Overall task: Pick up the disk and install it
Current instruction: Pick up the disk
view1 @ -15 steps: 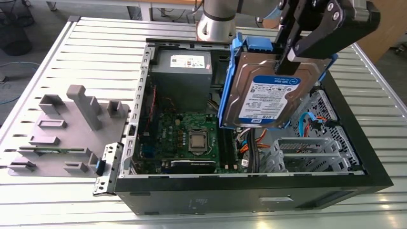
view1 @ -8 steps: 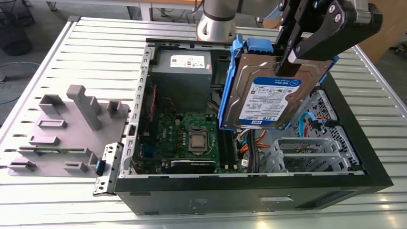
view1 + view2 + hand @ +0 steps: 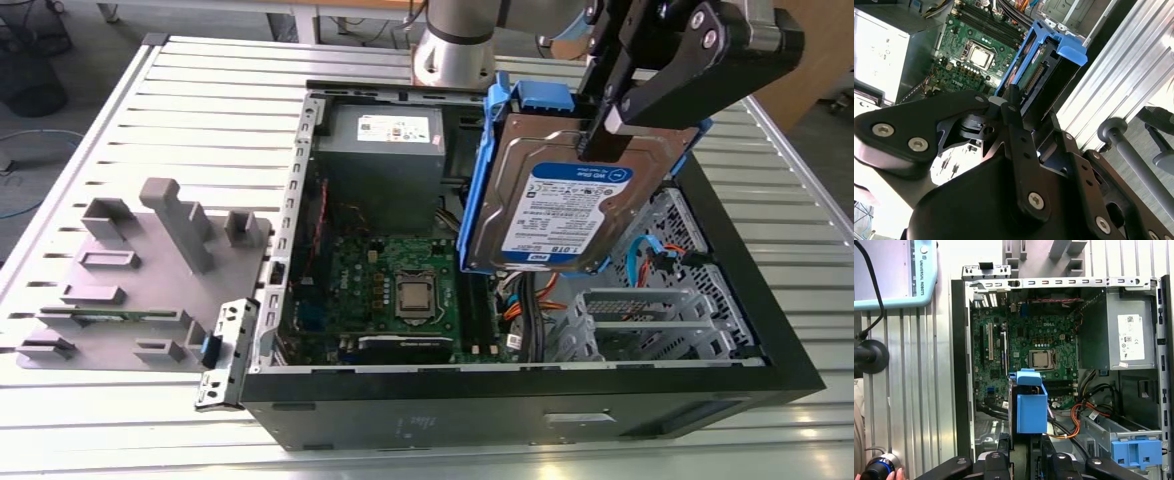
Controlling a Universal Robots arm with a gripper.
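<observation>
The disk, silver with a blue-and-white label and blue side rails, hangs tilted on edge above the open computer case. My black gripper is shut on its upper edge, coming in from the exterior view's upper right. In the second wrist view the fingers clamp the disk over the motherboard. The first wrist view shows the disk's blue rail end-on over the case interior. A bare metal drive cage sits below the disk, on the exterior view's right side of the case.
A grey power-supply box fills the case's back corner. Orange and black cables run near a blue latch. A grey plastic fixture lies on the slatted table left of the case. A person's hand shows in the first wrist view's lower left corner.
</observation>
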